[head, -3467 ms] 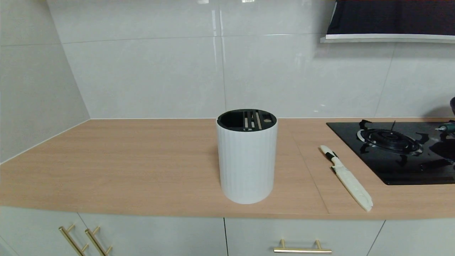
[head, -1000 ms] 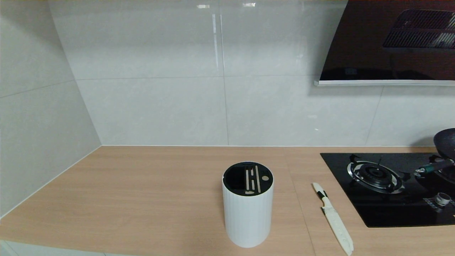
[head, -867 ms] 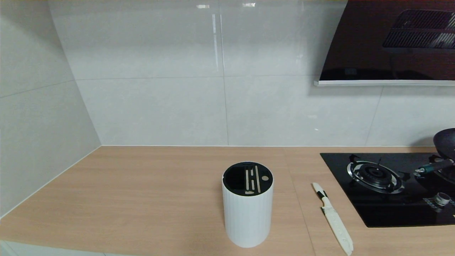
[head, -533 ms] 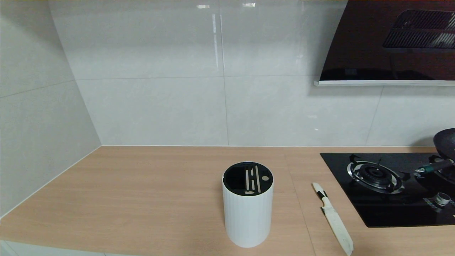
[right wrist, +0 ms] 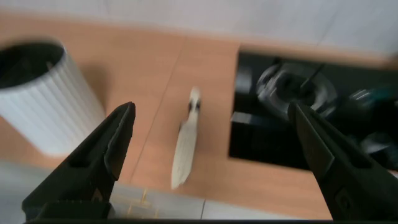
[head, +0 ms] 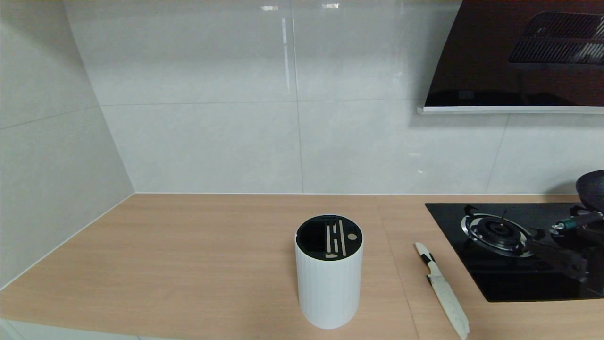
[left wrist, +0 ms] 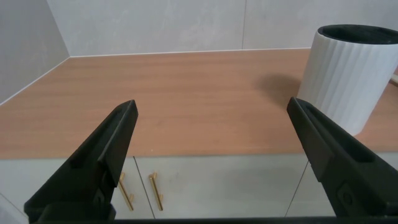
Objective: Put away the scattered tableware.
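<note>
Knife with a pale blade and a black band on its cream handle lies flat on the wooden bench, handle toward the tiled wall and tip near the front edge. It sits between the white ribbed holder and the black hob, touching neither. The holder stands upright near the bench's front edge, and its black top shows several narrow slots beside 1 larger opening. On the hob, 1 burner is in plain sight, and a dark pan sits at the far right, under the range hood. The right end effector hangs over the front part of the hob, its 2 fingers spread wide and holding nothing, with the knife lying to its left. The left end effector sits low in front of the cabinet doors with their gold handles, its fingers likewise spread wide and empty, and the holder stands off to one side.
</note>
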Available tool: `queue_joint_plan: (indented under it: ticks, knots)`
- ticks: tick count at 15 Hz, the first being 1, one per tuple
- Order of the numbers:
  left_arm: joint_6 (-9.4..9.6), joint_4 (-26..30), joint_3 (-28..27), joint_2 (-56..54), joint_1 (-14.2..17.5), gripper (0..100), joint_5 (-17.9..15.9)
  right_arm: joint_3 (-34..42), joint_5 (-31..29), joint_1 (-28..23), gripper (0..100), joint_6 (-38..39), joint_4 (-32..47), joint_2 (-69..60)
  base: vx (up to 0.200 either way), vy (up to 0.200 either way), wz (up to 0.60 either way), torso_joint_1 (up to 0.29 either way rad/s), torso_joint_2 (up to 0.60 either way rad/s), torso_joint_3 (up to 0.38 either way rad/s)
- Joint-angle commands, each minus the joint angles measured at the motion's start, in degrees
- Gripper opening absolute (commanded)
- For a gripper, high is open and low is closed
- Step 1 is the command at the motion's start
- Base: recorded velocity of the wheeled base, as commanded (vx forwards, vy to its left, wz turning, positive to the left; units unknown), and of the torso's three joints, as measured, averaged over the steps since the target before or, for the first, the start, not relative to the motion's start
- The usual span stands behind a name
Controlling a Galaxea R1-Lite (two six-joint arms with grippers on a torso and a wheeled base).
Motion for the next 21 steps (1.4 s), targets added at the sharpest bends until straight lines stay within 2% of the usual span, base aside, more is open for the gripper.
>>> queue_joint_plan:
  ticks: [1, 4, 11, 16, 21]
  knots:
    - [-0.07, 0.00, 0.00, 0.00, 0.02, 100, 0.01, -2.88, -0.05, 3.62, 100, 0.58, -2.12, 15.49, 0.000, 0.000, 0.00, 0.000, 0.00, 0.000]
    - [0.02, 0.00, 0.00, 0.00, 0.02, 100, 0.01, -3.40, -0.14, 4.06, 100, 2.25, -11.17, 28.85, 0.000, 0.000, 0.00, 0.000, 0.00, 0.000]
    - [0.02, 0.00, 0.00, 0.00, 0.02, 100, 0.01, -4.20, -0.41, 4.24, 100, 2.69, -22.24, 48.54, 0.000, 0.000, 0.00, 0.000, 0.00, 0.000]
    - [-0.07, 0.00, 0.00, 0.00, 0.02, 100, 0.01, -4.11, -5.24, 6.44, 100, 2.69, -32.53, 60.67, 0.000, 0.000, 0.00, 0.000, 0.00, 0.000]
    - [0.02, 0.00, 0.00, 0.00, 0.02, 100, 0.01, -6.39, -4.98, 6.61, 100, 2.95, -33.85, 65.33, 0.000, 0.000, 0.00, 0.000, 0.00, 0.000]
